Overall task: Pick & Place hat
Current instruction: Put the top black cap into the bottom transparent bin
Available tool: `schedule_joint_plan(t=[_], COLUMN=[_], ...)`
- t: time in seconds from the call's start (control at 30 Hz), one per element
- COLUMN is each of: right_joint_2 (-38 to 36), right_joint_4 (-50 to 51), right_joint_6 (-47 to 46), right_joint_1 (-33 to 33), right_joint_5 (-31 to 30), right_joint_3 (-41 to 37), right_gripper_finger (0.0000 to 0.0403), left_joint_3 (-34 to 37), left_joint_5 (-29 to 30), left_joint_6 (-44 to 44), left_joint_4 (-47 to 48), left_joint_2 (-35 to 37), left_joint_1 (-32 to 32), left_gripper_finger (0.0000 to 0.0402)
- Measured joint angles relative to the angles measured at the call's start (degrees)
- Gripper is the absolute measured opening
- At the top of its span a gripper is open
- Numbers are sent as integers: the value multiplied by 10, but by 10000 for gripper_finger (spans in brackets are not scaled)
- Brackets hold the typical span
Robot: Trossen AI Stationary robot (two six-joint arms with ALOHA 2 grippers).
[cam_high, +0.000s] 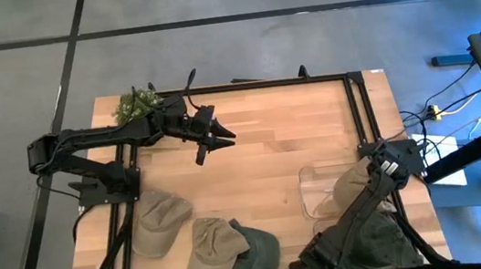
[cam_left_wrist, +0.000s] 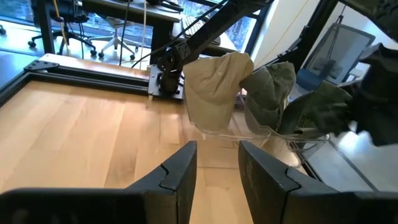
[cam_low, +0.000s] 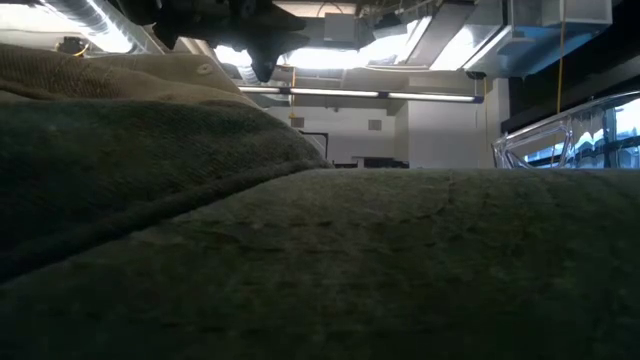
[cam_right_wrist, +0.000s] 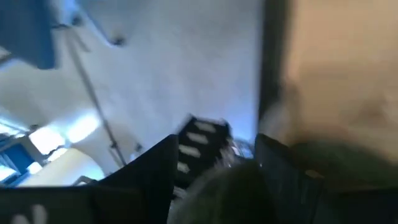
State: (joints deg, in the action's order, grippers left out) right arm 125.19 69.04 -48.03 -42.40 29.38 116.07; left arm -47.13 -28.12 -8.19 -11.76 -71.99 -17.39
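Three caps lie flat on the table near its near edge: a tan one (cam_high: 159, 222), another tan one (cam_high: 213, 246) and a dark green one (cam_high: 257, 252). More caps sit in and around a clear bin (cam_high: 321, 189) at the right: a tan cap (cam_left_wrist: 214, 84) is draped over its wall, with green caps (cam_left_wrist: 273, 93) beside it. My left gripper (cam_high: 214, 140) hovers open above the far middle of the table, touching nothing. My right gripper (cam_right_wrist: 214, 171) is open over the table's near edge by the bin. A blurred dark green shape (cam_right_wrist: 239, 190) shows between its fingers. My right gripper has a blurred dark green shape low between its spread fingers. I cannot tell whether it touches it.
A green leafy plant (cam_high: 134, 104) sits at the far left corner. A black metal frame (cam_high: 352, 107) runs around the tabletop. Bare wood (cam_high: 278, 139) lies between my left gripper and the bin. Caps lie right in front of the low camera (cam_low: 300, 260) and block most of that view.
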Motion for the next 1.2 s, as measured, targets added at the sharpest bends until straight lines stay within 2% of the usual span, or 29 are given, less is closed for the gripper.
schedule_joint_plan(t=[0.27, 0.4, 0.47, 0.6, 0.77, 1.03, 1.2], right_joint_2=[-2, -2, -2, -14, -41, -52, -111], right_joint_4=[206, 208, 209, 209, 210, 209, 209], right_joint_6=[-59, -58, -67, -151, -237, -212, -241], right_joint_1=[-17, -22, -23, -25, -40, -58, -62], right_joint_5=[-19, -39, -29, -17, -64, -50, -70], right_joint_3=[0, -2, -2, -3, -2, -6, -86], right_gripper_finger=[214, 214, 214, 214, 214, 214, 214], left_joint_3=[0, 0, 0, 0, 0, 0, 0], left_joint_5=[0, 0, 0, 0, 0, 0, 2], left_joint_6=[0, 0, 5, 6, 7, 6, 9], left_joint_4=[0, 0, 2, 3, 3, 2, -1], left_joint_2=[0, 0, 0, 0, 0, 0, 0], left_joint_1=[0, 0, 0, 0, 0, 0, 0], left_gripper_finger=[112, 112, 111, 111, 111, 112, 111])
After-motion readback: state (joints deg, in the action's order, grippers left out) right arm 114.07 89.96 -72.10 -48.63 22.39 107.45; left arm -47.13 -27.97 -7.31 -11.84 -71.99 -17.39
